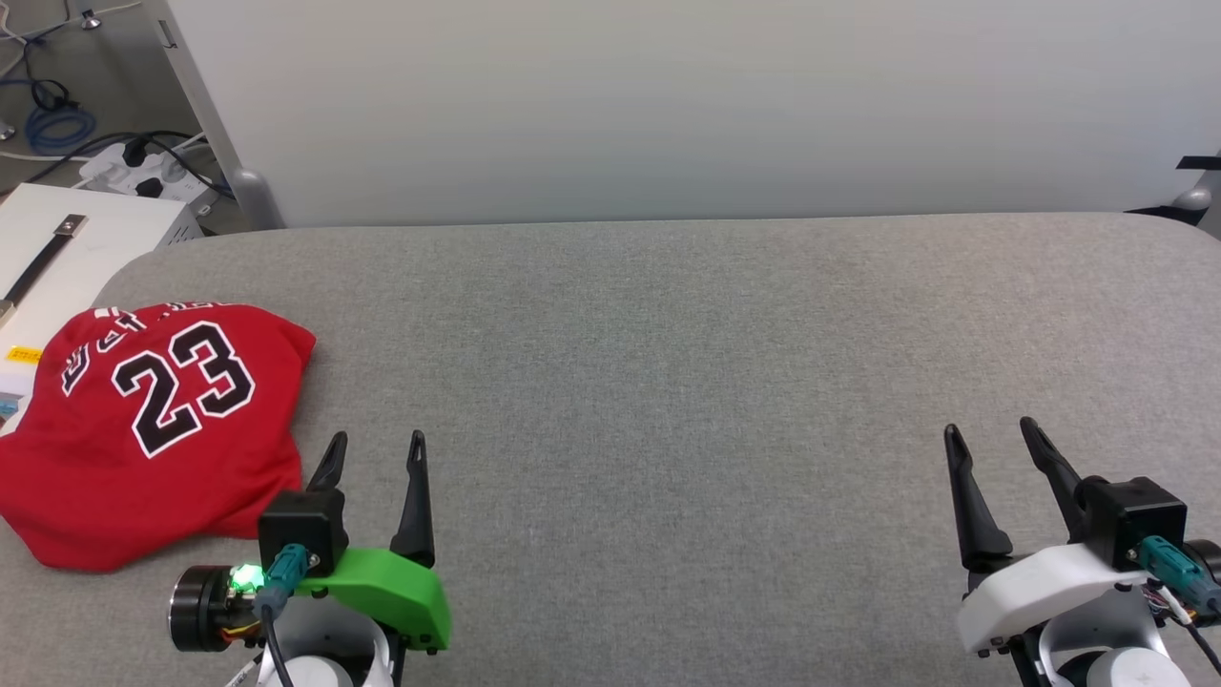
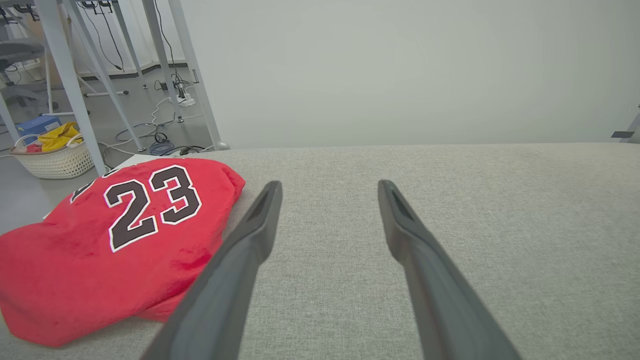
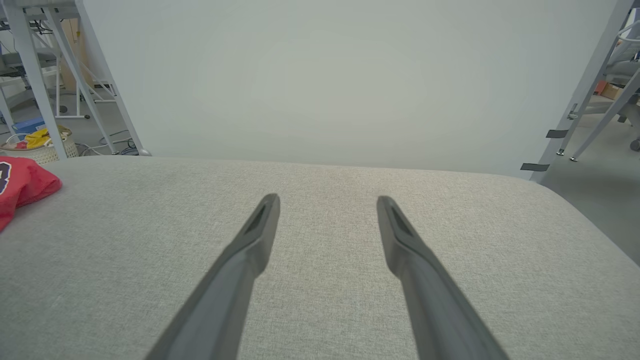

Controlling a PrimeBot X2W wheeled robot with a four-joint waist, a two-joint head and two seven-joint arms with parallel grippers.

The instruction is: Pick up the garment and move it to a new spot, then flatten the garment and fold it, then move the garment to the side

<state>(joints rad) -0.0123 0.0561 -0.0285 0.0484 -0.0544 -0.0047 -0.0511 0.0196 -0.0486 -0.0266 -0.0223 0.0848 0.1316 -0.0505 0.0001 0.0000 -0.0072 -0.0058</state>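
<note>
The crumpled red jersey T-shirt with a black "23" (image 1: 157, 429) is seen at the left of the head view on the grey fabric surface (image 1: 668, 382). It is lain just left of the left gripper (image 1: 374, 448), which is spread open and empty, the nearer arm; the right gripper (image 1: 992, 434), likewise open and empty, is kept well apart at lower right

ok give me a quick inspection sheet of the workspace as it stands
surface: grey fabric-covered table, smooth, rounded corners
job's things: red jersey in a loose heap at the near left, "23" facing up
clutter: nothing seen on the table
grippers: left gripper open, just right of the jersey, holding nothing; right gripper open at the near right, holding nothing
cables: blue coiled cable and power strip on the floor past the left corner
surroundings: white panel behind the table; white box at left; basket on the floor
</note>
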